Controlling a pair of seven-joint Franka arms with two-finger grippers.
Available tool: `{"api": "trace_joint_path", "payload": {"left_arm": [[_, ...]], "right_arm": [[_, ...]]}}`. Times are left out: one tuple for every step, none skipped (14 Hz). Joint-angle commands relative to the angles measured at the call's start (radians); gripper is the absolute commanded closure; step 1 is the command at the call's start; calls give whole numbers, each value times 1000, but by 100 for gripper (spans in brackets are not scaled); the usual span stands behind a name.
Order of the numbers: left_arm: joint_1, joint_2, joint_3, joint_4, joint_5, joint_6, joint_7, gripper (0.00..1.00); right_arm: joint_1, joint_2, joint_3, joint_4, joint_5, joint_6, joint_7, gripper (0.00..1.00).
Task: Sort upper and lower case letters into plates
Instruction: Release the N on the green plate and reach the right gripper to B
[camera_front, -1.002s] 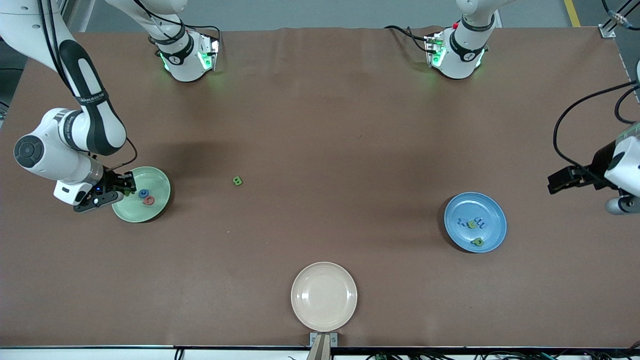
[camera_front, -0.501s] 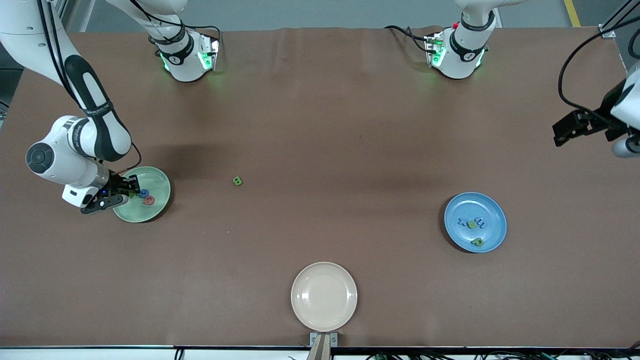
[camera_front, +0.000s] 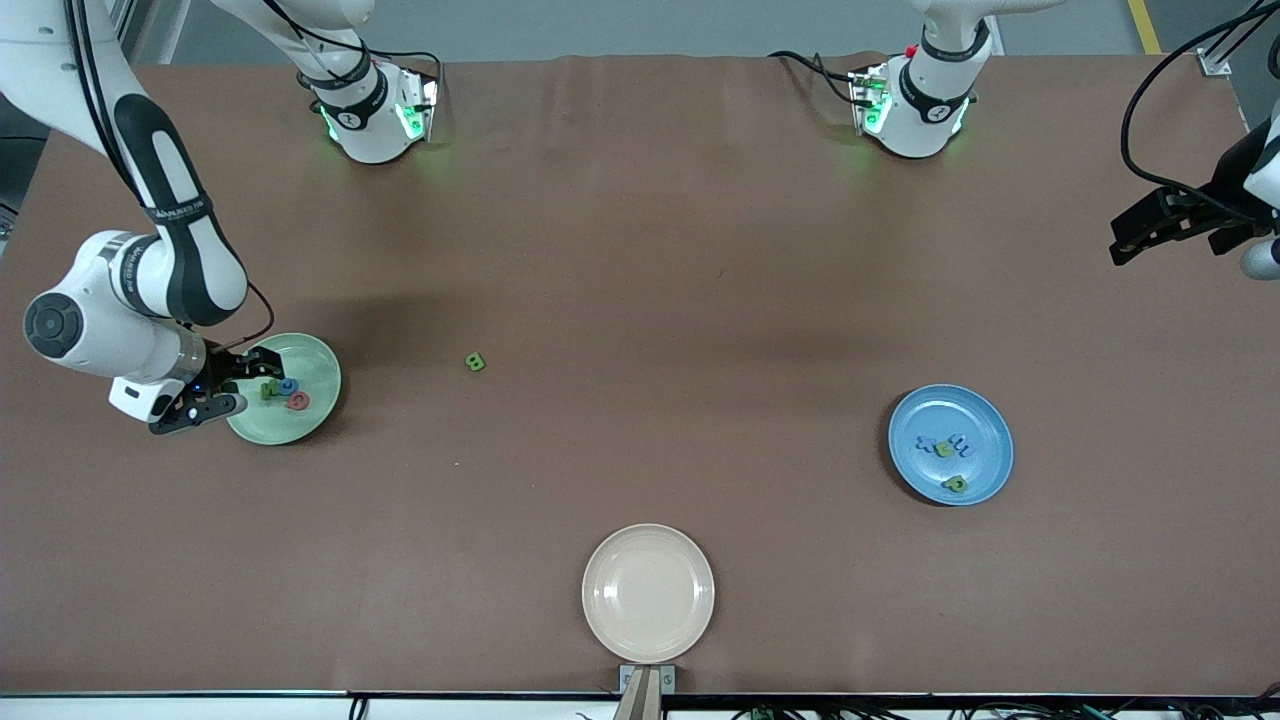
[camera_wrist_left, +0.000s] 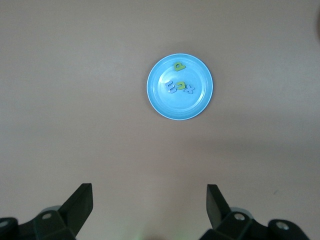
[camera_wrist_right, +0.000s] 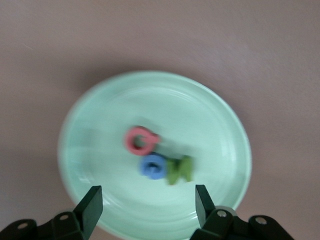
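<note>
While the left gripper (camera_front: 1128, 240) waits with jaws spread over the worktop's (camera_front: 640, 250) edge, the right gripper (camera_front: 240, 385) hovers, jaws apart, over the mint plate (camera_front: 310, 420) holding three letters (camera_wrist_right: 155, 157); a green B (camera_front: 476, 362) lies loose nearby, other letters (camera_wrist_left: 180, 85) in the blue plate (camera_front: 985, 470).

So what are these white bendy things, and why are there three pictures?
They are two robot arms with pinchers called grippers. One picture looks down at the whole table from high up. The other two come from small cameras on each arm's wrist.

The right gripper is open over the green plate, where a red letter, a blue letter and a green letter lie. It holds nothing.

The left gripper is open, empty and waits over the table's edge. Its camera sees the blue plate with four letters in it.

One green letter B lies alone on the table. A cream plate sits nearest the high camera.
</note>
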Motion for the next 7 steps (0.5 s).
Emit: {"api": "trace_joint_path", "payload": {"left_arm": [[-23, -41, 22, -45, -20, -5, 28, 0], [-42, -45, 46, -46, -20, -5, 30, 0], [-55, -45, 66, -46, -22, -5, 36, 0], [-53, -45, 70, -45, -22, -5, 49, 0], [-53, -44, 68, -45, -22, -3, 51, 0], [-53, -42, 64, -45, -22, 0, 51, 0], [-53, -41, 61, -43, -22, 3, 51, 0]], "right_arm": [[162, -87, 2, -16, -1, -97, 327, 8], [227, -102, 2, -16, -1, -117, 475, 2], [280, -107, 2, -15, -1, -118, 585, 1], [325, -106, 2, -15, -1, -112, 688, 1], [353, -98, 2, -16, -1, -105, 765, 1], [365, -95, 2, -16, 4, -99, 834, 1], [377, -92, 3, -18, 10, -83, 900, 1]]}}
